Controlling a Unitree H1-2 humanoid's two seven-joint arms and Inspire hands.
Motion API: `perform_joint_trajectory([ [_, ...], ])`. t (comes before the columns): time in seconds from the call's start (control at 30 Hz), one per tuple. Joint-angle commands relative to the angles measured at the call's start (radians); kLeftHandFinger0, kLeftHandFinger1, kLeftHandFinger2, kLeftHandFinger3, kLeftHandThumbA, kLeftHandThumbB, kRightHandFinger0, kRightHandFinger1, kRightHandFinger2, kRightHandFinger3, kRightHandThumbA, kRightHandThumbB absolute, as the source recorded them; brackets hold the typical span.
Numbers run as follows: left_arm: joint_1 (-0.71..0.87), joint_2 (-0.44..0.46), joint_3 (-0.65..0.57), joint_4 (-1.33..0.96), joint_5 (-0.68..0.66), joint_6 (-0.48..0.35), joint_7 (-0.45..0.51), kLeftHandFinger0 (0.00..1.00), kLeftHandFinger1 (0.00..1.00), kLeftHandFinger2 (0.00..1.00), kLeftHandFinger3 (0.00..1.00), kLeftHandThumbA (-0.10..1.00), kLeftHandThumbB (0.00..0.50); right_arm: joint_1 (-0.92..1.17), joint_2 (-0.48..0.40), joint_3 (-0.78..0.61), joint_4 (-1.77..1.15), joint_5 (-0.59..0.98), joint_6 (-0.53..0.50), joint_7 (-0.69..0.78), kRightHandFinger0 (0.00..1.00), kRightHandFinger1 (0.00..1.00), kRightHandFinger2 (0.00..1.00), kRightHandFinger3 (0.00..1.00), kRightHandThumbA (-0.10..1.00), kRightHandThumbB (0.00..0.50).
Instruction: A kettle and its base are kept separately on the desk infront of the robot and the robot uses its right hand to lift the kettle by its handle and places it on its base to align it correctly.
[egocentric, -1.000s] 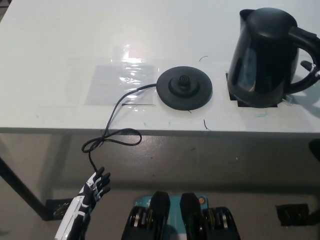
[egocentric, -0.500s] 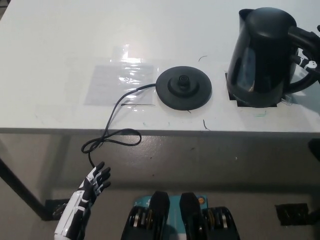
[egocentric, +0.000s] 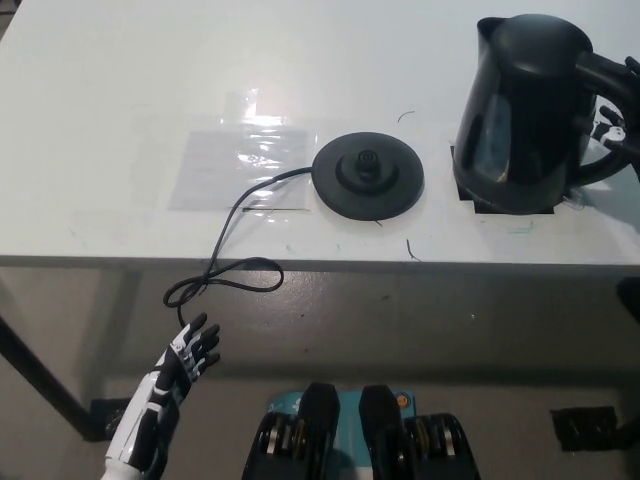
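Currently at grasp step: right hand (egocentric: 612, 125) at kettle (egocentric: 525, 110) handle, grip state can't tell. Next: lift, move to base (egocentric: 368, 176). Left hand (egocentric: 190, 355) idle, open, below table (egocentric: 120, 80).

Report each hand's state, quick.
Left hand: open, holding nothing, low beside the desk.
Right hand: at the kettle handle; grip cannot be told.

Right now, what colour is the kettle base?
Black, as is its cord; the kettle base shows clearly in the head view.

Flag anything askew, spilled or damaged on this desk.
Nothing spilled or damaged. The kettle stands upright, apart from its base. Only oddity: the base's cord trails off the desk edge and loops below.
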Motion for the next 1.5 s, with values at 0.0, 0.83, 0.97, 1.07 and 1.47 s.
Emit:
perform_joint_trajectory([
  [0.0, -0.015, 0.013, 0.013, -0.018, -0.027, -0.004, -0.014, 1.0, 1.0, 1.0, 1.0, 1.0, 0.071, -0.092, -0.038, 0.045, -0.035, -0.166, -0.021, -0.184, 0.0, 0.27, 0.69, 0.55, -0.1, 0.251],
  [0.83, -0.05, 0.032, 0.012, -0.025, -0.018, 0.019, -0.014, 1.0, 1.0, 1.0, 1.0, 1.0, 0.04, -0.082, -0.006, 0.019, -0.153, -0.163, -0.03, -0.208, 0.0, 0.39, 0.79, 0.76, -0.1, 0.203],
  [0.97, -0.05, 0.029, 0.013, -0.028, -0.022, 0.026, -0.011, 1.0, 1.0, 1.0, 1.0, 1.0, 0.052, -0.08, 0.033, -0.028, -0.257, -0.118, -0.04, -0.224, 0.0, 0.36, 0.79, 0.77, -0.1, 0.18],
  [1.07, -0.049, 0.03, 0.014, -0.036, -0.021, 0.034, -0.01, 1.0, 1.0, 1.0, 1.0, 1.0, 0.041, -0.082, 0.072, -0.072, -0.403, -0.053, 0.002, -0.224, 0.0, 0.33, 0.76, 0.77, -0.1, 0.154],
  [1.47, -0.058, 0.035, 0.014, -0.027, -0.016, 0.021, -0.014, 1.0, 1.0, 1.0, 1.0, 1.0, 0.037, -0.095, 0.137, -0.095, -0.678, -0.035, 0.101, -0.237, 0.0, 0.3, 0.73, 0.75, -0.1, 0.145],
])
